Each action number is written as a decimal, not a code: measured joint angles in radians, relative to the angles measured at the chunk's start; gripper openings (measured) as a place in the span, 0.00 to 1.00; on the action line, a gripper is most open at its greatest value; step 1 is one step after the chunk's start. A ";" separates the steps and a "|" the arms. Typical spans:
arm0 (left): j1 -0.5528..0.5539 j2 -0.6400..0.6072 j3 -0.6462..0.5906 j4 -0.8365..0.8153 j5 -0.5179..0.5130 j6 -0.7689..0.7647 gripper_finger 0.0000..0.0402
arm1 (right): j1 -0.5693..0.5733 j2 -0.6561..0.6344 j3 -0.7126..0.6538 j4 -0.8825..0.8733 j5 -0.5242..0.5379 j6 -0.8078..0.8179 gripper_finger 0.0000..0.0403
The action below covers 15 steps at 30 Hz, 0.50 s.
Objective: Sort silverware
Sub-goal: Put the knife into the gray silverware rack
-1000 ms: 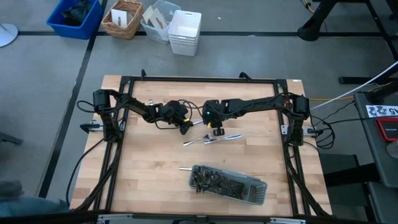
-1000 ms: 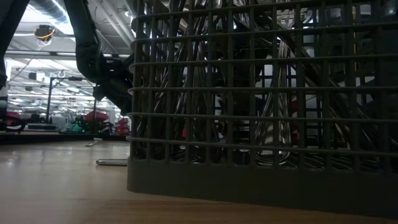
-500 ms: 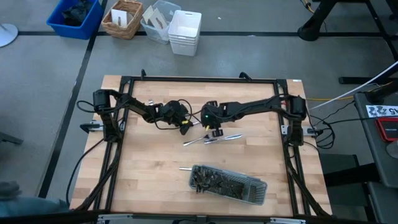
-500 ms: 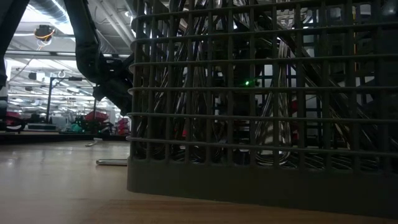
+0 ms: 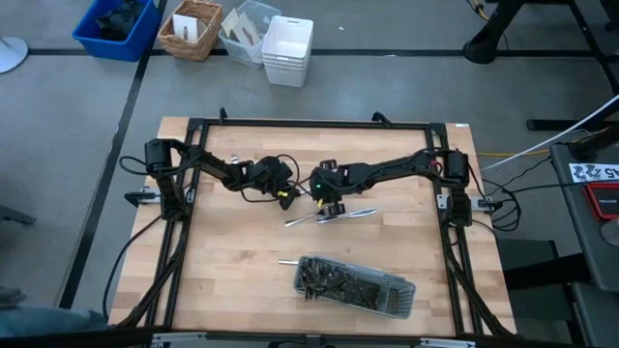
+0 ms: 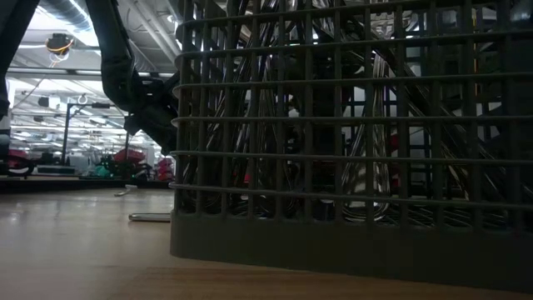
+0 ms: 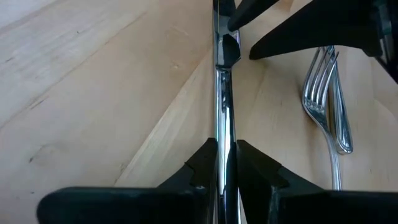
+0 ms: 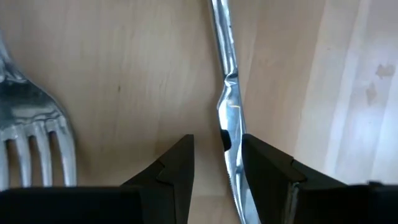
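A slim silver knife runs between my two grippers near the table's middle. My left gripper is shut on one end of it. My right gripper is open, and in its wrist view the knife passes between its two fingers. A fork lies flat on the wood beside the knife, and loose silverware shows just nearer than the grippers. The dark grey mesh tray holds several more pieces. My left gripper pinches the knife between its two fingers at the end nearest the wrist. The fingers lie along the knife, which shows edge-on and runs straight ahead toward the right gripper's fingers. Whether the knife is clear of the wood cannot be told.
One more piece lies on the wood by the tray's left end, also seen in the low view. The tray's mesh wall fills most of the low view. Bare wood lies left of the tray. Bins stand beyond the table's far edge.
My right gripper has shifted slightly toward the table's left, closer to my left gripper. The knife and the loose pieces on the wood stay where they were.
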 joint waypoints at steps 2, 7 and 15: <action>0.000 0.000 0.000 0.000 0.000 0.000 0.11 | 0.000 0.001 0.000 0.005 0.014 0.000 0.34; 0.000 0.000 0.000 0.000 0.001 0.000 0.11 | -0.001 0.002 -0.001 0.011 0.028 0.001 0.34; 0.000 0.000 0.000 0.000 0.001 0.001 0.11 | -0.002 0.005 -0.001 0.027 0.071 0.001 0.34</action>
